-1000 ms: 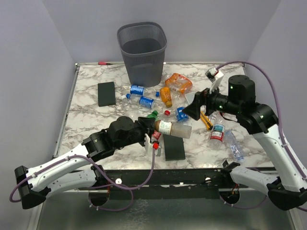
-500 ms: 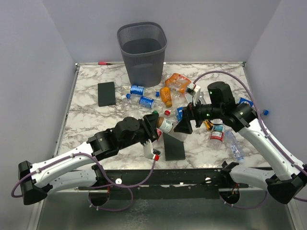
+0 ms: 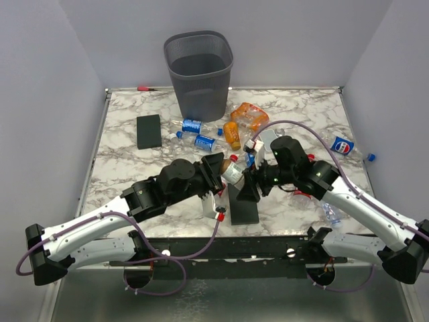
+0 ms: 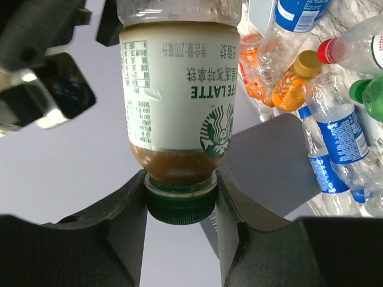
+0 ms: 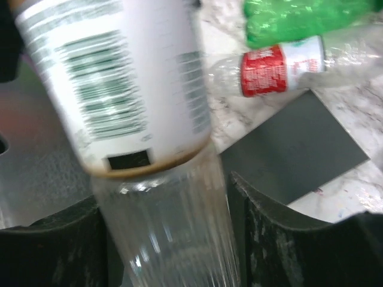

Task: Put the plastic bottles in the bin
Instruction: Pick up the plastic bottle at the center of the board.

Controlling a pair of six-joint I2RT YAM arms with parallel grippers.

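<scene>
A latte bottle (image 3: 234,173) with a white label and green cap hangs above the table's front middle. My left gripper (image 3: 220,169) is shut on its cap (image 4: 181,203). The bottle's brown-filled body (image 4: 179,89) points away in the left wrist view. My right gripper (image 3: 249,182) has closed in from the right on the bottle's clear bottom end (image 5: 167,227), a finger against each side. Other plastic bottles lie behind: an orange one (image 3: 232,134), blue-labelled ones (image 3: 192,125) and a green one (image 5: 299,15). The dark mesh bin (image 3: 201,87) stands at the back centre.
One black slab (image 3: 149,131) lies at the left and another (image 3: 242,208) just under the held bottle. A blue-labelled bottle (image 3: 343,145) lies far right. A red-labelled bottle (image 5: 275,66) lies near the green one. A small red item (image 3: 144,88) sits at the back edge.
My right arm swung down and left from the right side to the bottle, and its jaws closed around the clear end. The left arm lifted the bottle slightly toward it.
</scene>
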